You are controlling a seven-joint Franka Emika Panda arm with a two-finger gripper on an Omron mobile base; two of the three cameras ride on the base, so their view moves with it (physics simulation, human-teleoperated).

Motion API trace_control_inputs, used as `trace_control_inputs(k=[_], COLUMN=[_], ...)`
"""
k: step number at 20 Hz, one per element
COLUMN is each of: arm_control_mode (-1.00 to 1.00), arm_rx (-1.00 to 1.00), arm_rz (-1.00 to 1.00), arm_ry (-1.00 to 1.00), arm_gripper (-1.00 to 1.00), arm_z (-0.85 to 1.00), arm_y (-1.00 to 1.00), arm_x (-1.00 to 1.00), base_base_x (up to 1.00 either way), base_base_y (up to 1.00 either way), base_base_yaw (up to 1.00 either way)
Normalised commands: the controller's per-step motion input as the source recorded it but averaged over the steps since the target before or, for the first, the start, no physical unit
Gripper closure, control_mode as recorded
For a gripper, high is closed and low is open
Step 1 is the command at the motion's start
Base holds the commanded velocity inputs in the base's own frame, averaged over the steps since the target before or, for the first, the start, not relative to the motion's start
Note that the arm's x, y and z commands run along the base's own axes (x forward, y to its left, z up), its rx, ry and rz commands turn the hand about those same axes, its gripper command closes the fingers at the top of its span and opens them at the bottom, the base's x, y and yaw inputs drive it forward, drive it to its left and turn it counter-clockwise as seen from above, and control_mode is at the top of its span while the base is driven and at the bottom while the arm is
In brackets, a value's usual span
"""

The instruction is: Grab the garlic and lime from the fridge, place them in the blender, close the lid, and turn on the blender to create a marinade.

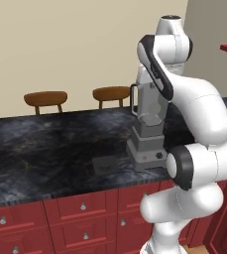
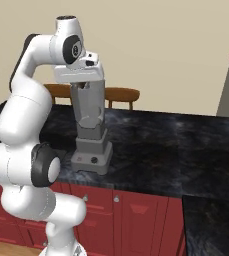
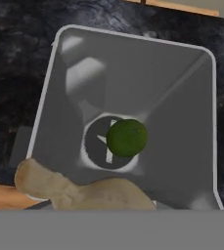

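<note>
Down in the blender [image 3: 133,97] jar your lime [image 3: 127,138] rests; garlic [image 3: 79,190] (gripped in the fingers) goes next, then lid, button.

The fingers hide the garlic's lower part at the hand view's bottom; the arm hides the blender [image 1: 148,126] jar's top.

Looking down into the open blender [image 3: 133,73] jar: the lime [image 3: 127,137] lies at its bottom, the garlic [image 3: 84,193] close at the lower edge, above the dark counter [image 3: 11,73].
</note>
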Motion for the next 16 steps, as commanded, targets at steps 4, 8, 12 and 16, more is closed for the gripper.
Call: trace_control_inputs(k=[4,8,12,16], arm_control_mode=[-1.0,-1.0,-1.0,-1.0], arm_rx=[0.0,0.0,0.04,0.0], arm_rz=[0.0,0.0,0.0,0.0], arm_ry=[0.0,-0.02,-0.24,-0.05], arm_gripper=[1.0,1.0,1.0,1.0], arm_z=[-0.44,-0.33,0.06,0.01], arm_y=[-0.07,-0.03,-0.07,0.0], arm_x=[0.1,0.04,0.13,0.12], base_base_x=[0.0,0.0,0.0,0.0], base_base_y=[0.0,0.0,0.0,0.0], base_base_yaw=[0.0,0.0,0.0,0.0])
